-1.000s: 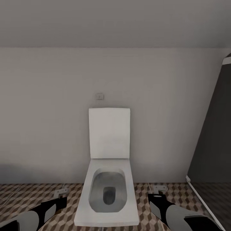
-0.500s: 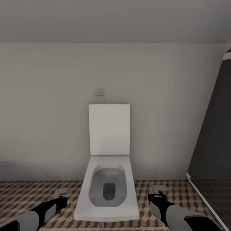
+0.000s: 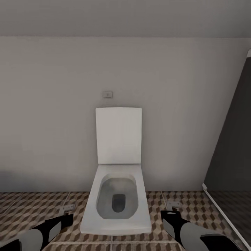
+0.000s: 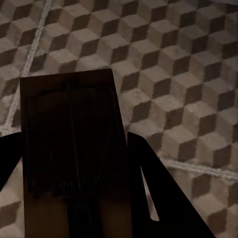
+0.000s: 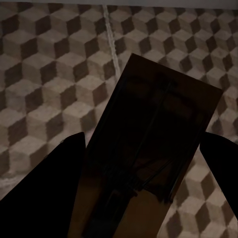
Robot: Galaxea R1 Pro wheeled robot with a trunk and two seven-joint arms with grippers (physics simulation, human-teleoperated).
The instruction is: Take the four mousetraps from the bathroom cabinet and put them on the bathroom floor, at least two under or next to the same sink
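Left tool (image 4: pixel 74 198) around mousetrap (image 4: pixel 72 144).

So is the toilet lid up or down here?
Up. The lid stands upright against the wall, and the toilet bowl below it lies open, showing its grey inside.

**Cube-patterned tile floor with a toilet standing on it**

The bathroom floor (image 3: pixel 31 209) is laid in large square tiles printed with brown, beige and white cubes, split by pale grout lines. In the head view it runs as a band across the lower part of the frame, meeting the plain grey wall at its far edge. A white rectangular ceramic toilet (image 3: pixel 116 204) stands on it at 6 o'clock, lid raised against the wall. At 4 o'clock a pale strip along the base of a dark panel (image 3: pixel 223 216) crosses the tiles diagonally. Both wrist views show the same tiling (image 4: pixel 188 74) (image 5: pixel 49 74).
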